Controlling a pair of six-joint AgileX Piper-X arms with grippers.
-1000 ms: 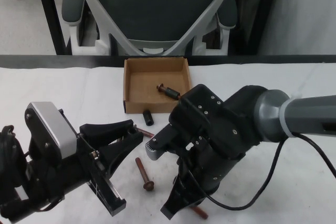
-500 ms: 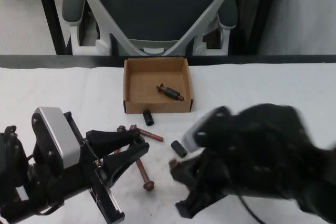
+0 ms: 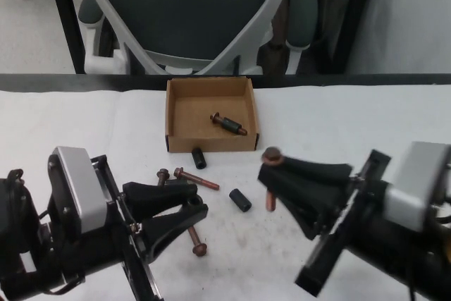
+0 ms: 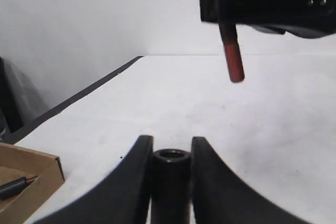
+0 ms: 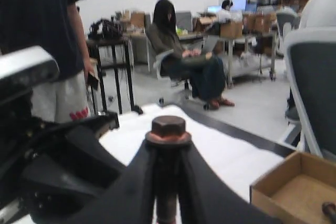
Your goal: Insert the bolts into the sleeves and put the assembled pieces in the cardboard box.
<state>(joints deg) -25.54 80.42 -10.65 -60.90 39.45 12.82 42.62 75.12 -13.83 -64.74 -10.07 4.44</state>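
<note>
Nearest you, your left gripper [image 4: 171,141] is clenched on a short black cylindrical sleeve [image 4: 170,182]. It holds the sleeve upright between its two black fingers, open end up.

Across from it, your right gripper [image 3: 266,174] is clamped on a rust-brown hex-head metal bolt [image 3: 271,154]. The bolt stands upright, head on top and shaft pointing down below the fingers. In the left wrist view the bolt's tip hangs above and beyond the sleeve's mouth, apart from it.

On the white-covered bench [image 3: 366,114] between the two grippers lies a second black sleeve [image 3: 239,199] on its side. Near the left gripper's fingers lie three loose bolts:
- a long rusty bolt [image 3: 196,178]
- a short bolt [image 3: 163,173] just beside the long one
- a third bolt [image 3: 196,241], partly tucked behind the lower finger

Farther on, a third black sleeve [image 3: 199,158] rests just in front of the near wall of the shallow brown cardboard box [image 3: 184,112]. Inside the box, toward its right side, lies one assembled bolt-and-sleeve piece [image 3: 229,124] at a slant. Beyond the bench's far edge stands a grey office chair [image 3: 190,5].
</note>
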